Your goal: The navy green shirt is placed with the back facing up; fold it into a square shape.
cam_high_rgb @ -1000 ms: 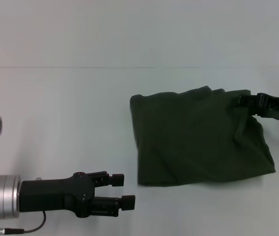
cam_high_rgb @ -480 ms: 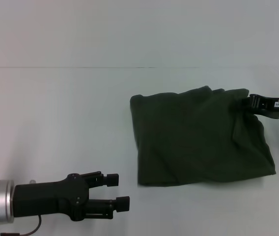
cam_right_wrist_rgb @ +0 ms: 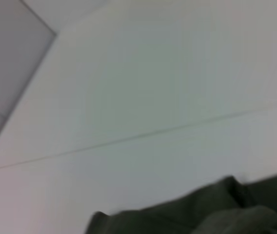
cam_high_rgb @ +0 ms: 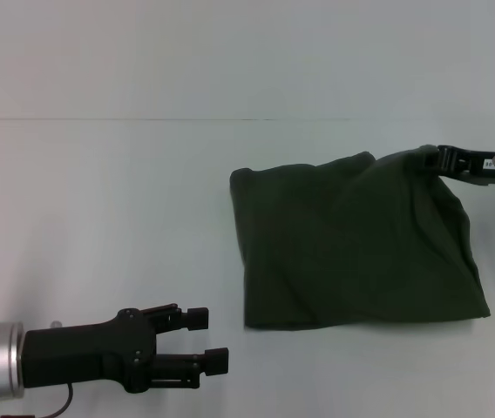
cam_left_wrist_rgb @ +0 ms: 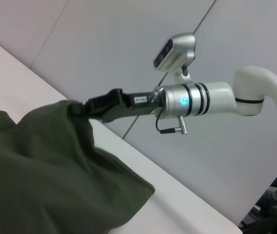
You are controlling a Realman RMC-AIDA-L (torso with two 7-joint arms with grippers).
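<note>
Navy green shirt [cam_high_rgb: 356, 244]: lies folded into a rough rectangle on the white table [cam_high_rgb: 125, 209], right of centre in the head view; plain dark olive fabric up, no lettering visible; creases run diagonally across it; near edge fairly straight, far edge uneven

Shirt, far right corner: raised off the table and drawn to a peak where the right hand has it; cloth slopes down from that peak to the flat part; seen also in the left wrist view [cam_left_wrist_rgb: 46, 175] as a tented fold

Right hand [cam_high_rgb: 435, 159]: at the far right corner of the shirt, arm reaching in from the right edge; black fingers pinched closed on the fabric corner; left wrist view shows the same grip [cam_left_wrist_rgb: 82, 109], silver wrist section behind it with a lit indicator

Left hand [cam_high_rgb: 211, 340]: low over bare table near the bottom left of the head view, well apart from the shirt; two black fingers parted with a clear gap between them; nothing held

Right wrist view: only a dark strip of shirt [cam_right_wrist_rgb: 192, 214] along one edge, rest is pale table and wall
</note>
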